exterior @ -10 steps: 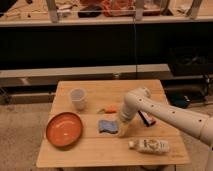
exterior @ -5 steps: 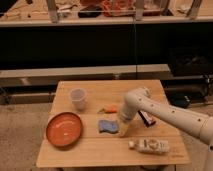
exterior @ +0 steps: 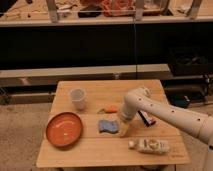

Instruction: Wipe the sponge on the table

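Sponge is seen flat on table, mid-top, just right of orange plate. Gripper is held low at sponge's right edge; it is open, not gripping; contact cannot be told, tip hard to make out

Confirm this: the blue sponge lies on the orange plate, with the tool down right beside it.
Not quite. The camera view shows the sponge lying on the table, apart from the orange plate. The tool is down right beside the sponge, as stated.
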You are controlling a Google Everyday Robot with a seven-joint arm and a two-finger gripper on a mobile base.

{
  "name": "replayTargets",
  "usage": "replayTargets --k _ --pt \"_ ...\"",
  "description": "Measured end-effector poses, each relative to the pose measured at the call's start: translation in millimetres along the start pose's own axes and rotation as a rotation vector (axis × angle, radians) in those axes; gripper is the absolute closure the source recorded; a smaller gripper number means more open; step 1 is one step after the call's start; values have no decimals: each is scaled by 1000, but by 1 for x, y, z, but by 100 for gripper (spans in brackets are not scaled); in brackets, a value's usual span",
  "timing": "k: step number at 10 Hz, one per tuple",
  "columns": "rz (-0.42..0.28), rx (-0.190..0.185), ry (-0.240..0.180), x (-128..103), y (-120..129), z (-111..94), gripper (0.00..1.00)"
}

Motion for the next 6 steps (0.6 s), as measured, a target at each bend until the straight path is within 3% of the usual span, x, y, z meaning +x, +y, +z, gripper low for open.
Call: replayTargets --k 3,6 --pt "-70 -3 -2 -11 4 3 20" --pt "-86 -9 -11 -14 5 5 20"
